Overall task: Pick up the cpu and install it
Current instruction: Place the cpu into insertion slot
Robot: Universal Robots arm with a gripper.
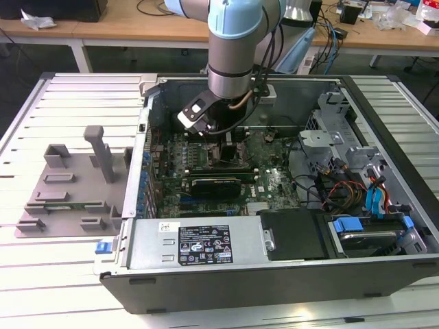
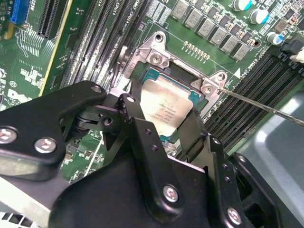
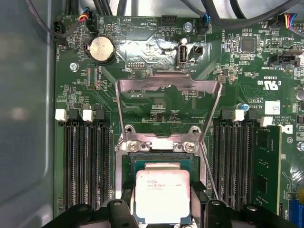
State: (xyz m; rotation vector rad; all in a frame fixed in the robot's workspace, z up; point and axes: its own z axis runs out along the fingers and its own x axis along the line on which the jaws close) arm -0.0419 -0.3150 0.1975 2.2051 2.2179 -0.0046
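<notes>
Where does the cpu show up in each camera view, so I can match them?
Exterior view: hidden beneath the arm's wrist, over the motherboard.
Second wrist view: the cpu lies between the end effector's fingers, next to the bracket.
First wrist view: the cpu lies over the socket, next to the same bracket.
Shared landmark: the two-screw socket bracket.
</notes>
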